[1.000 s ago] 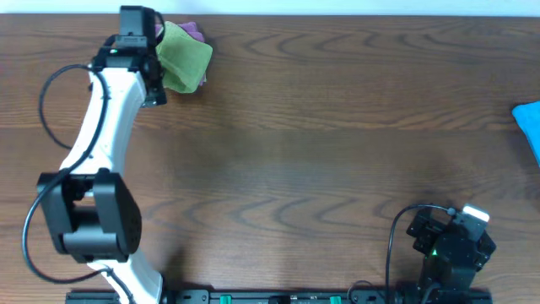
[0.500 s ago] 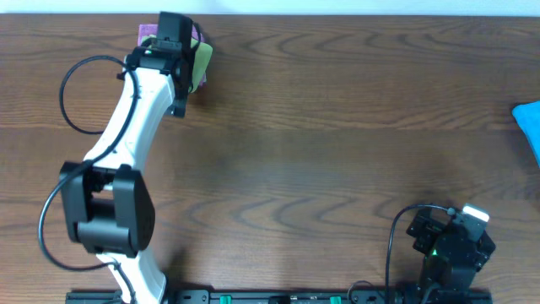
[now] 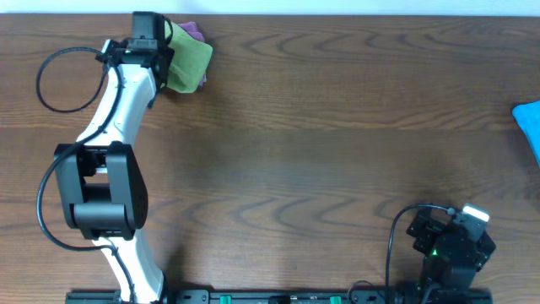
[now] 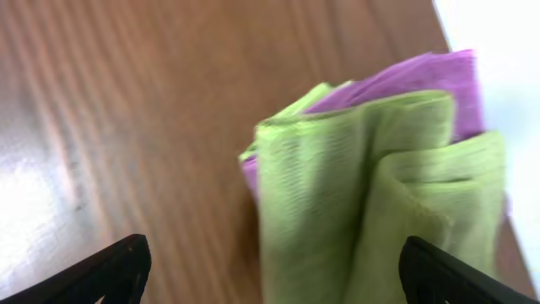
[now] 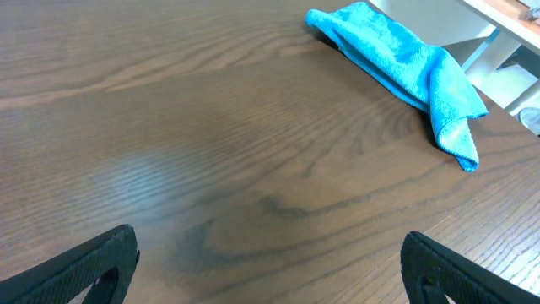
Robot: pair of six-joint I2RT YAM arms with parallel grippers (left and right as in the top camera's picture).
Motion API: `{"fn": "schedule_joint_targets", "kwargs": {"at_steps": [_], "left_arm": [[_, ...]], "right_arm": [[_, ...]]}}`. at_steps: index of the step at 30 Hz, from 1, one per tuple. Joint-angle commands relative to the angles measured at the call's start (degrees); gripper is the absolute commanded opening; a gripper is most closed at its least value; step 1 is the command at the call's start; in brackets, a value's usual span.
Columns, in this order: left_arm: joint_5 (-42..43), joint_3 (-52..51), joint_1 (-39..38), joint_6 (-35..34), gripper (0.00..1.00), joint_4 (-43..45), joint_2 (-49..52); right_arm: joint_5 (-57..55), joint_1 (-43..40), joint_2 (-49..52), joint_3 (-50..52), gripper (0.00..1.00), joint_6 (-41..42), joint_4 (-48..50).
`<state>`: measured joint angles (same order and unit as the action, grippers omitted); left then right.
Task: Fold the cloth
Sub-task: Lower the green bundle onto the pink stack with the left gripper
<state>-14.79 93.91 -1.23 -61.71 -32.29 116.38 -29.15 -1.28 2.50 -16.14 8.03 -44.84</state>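
I have the cloth (image 3: 187, 61) at the far left corner of the table (image 3: 321, 143), close to the far edge. It lies in a loose, rumpled bundle with several soft folds showing, not flat. It sits on top of a purple cloth (image 3: 195, 31), which peeks out behind it in the overhead view and along its far and left sides in the left wrist view. My left arm (image 3: 114, 110) reaches all the way out to that corner, and its wrist covers the cloth's left edge from above. The left fingers (image 4: 110, 270) are spread wide and hold nothing. In the left wrist view the lime cloth (image 4: 363, 194) fills the space between the two tips, nearer the right-hand one (I cannot tell whether either tip actually touches the fabric, since that view is blurred). My right arm (image 3: 447, 249) sits folded at the near right edge of the table, well apart from the cloth. The right fingers (image 5: 93, 262) are also spread wide over bare wood, gripping nothing. A bright blue cloth (image 5: 396, 55) lies crumpled beyond them, at the table's right edge.
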Motion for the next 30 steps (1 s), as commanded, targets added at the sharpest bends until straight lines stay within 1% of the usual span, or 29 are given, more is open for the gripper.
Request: {"fn": "schedule_joint_targets", "kwargs": {"at_steps": [1,3,5,11,13,17,18,19,21,23,25,26,27,28,30], "left_arm": [[4.2,0.8,-0.7,3.0,0.95,-0.3,-0.3],[5.1,0.8,-0.9,3.8,0.95,-0.7,-0.3],[5.6,0.7,-1.2,6.8,0.95,-1.0,0.0],[5.2,0.7,-2.3,6.4,0.95,-13.1,-3.0],[5.3,0.7,-2.4,6.9,0.95,-14.2,-3.8],[7.9,0.1,-3.1,13.2,0.95,-7.3,-3.9],[8.2,-0.9,-3.6,15.0,0.95,-3.7,-3.9],[7.9,-2.0,-3.8,15.1,0.95,-1.3,-3.9],[7.7,-6.3,-4.2,15.1,0.95,6.8,-3.9],[8.5,-12.0,-4.2,13.9,0.95,15.7,-3.9],[9.2,-16.8,-4.2,9.9,0.95,22.6,-3.9],[10.0,-18.8,-4.2,9.1,0.95,26.0,-3.9],[10.4,-20.2,-4.2,8.8,0.95,28.3,-3.9],[10.4,-20.7,-4.2,8.0,0.95,28.7,-3.9],[10.3,-20.7,-4.4,7.4,0.95,27.1,-4.1]], "right_arm": [[-0.3,-0.6,-0.4,0.2,0.99,-0.6,0.0],[-0.3,-0.6,-0.4,0.2,0.99,-0.6,0.0],[-0.3,-0.6,-0.4,0.2,0.99,-0.6,0.0],[-0.3,-0.6,-0.4,0.2,0.99,-0.6,0.0],[-0.3,-0.6,-0.4,0.2,0.99,-0.6,0.0],[-0.3,-0.6,-0.4,0.2,0.99,-0.6,0.0],[-0.3,-0.6,-0.4,0.2,0.99,-0.6,0.0],[-0.3,-0.6,-0.4,0.2,0.99,-0.6,0.0],[-0.3,-0.6,-0.4,0.2,0.99,-0.6,0.0],[-0.3,-0.6,-0.4,0.2,0.99,-0.6,0.0],[-0.3,-0.6,-0.4,0.2,0.99,-0.6,0.0],[-0.3,-0.6,-0.4,0.2,0.99,-0.6,0.0],[-0.3,-0.6,-0.4,0.2,0.99,-0.6,0.0],[-0.3,-0.6,-0.4,0.2,0.99,-0.6,0.0],[-0.3,-0.6,-0.4,0.2,0.99,-0.6,0.0]]}}
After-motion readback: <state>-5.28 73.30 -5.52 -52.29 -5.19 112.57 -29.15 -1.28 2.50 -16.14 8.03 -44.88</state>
